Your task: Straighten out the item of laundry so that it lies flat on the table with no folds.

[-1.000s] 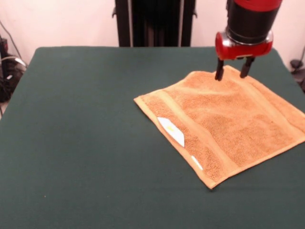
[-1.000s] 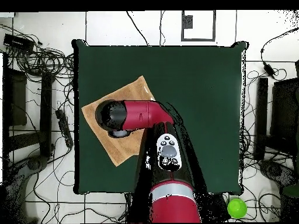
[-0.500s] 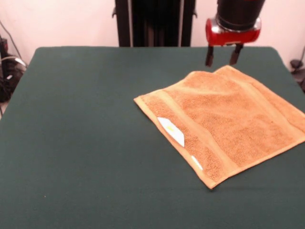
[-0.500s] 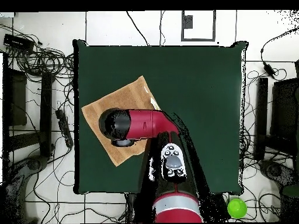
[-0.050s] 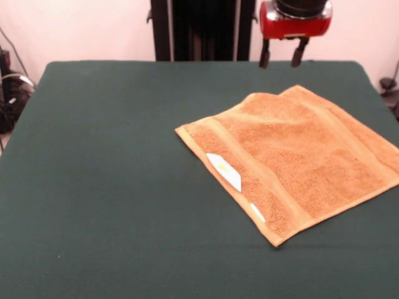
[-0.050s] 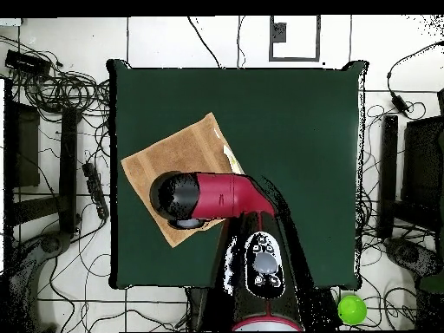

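— What is the gripper (image 5: pixel 281 55) doing?

— It is hanging in the air at the top of the front view, above the far edge of the table (image 5: pixel 106 156). Its two dark fingers (image 5: pixel 265 55) are standing spread apart with nothing between them, and they are touching nothing.

— And where is the towel (image 5: pixel 296 156) lying?

— It is lying on the green cloth below and in front of the gripper, toward the right of the front view, turned cornerwise to the table's edges. Its far corner is sitting nearest the gripper, clear of the fingertips. Near that corner a raised ridge is showing, where one layer seems to be lapping over another; the rest is looking fairly flat. Its right corner is reaching the picture's edge.

— Anything on the towel itself?

— Two white labels (image 5: pixel 224 170) are lying along the hem facing the camera, one larger, one small.

— What is the overhead view showing?

— The red arm (image 6: pixel 224 196) is reaching over the towel (image 6: pixel 169 152), and its dark round end is covering part of the cloth. The gripper itself is hidden underneath.
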{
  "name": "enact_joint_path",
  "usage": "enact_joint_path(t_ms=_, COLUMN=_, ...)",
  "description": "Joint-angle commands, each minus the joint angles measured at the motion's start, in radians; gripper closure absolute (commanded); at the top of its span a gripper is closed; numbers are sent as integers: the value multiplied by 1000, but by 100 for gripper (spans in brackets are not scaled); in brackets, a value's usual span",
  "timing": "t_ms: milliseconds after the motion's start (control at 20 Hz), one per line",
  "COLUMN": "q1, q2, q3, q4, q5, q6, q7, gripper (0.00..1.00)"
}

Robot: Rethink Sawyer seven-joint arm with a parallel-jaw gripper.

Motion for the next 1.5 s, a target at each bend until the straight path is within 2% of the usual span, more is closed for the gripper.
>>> enact_joint_path(t_ms=50, q1=43, q2=46, q3=41, q4=121, q5=62, q6=-39, q7=234, gripper=0)
enact_joint_path(t_ms=650, q1=111, q2=163, q3=36, q4=64, q5=120, q6=-155, q7=311, gripper=0)
enact_joint_path(t_ms=800, q1=124, q2=177, q3=30, q4=63, q5=132, q6=-190, q7=312, gripper=0)
enact_joint_path(t_ms=1250, q1=118, q2=324, q3=46, q4=10, q5=149, q6=-381, q7=271, gripper=0)
enact_joint_path(t_ms=1500, q1=119, q2=372, q3=51, q4=-3, q5=159, q6=-452, q7=256, gripper=0)
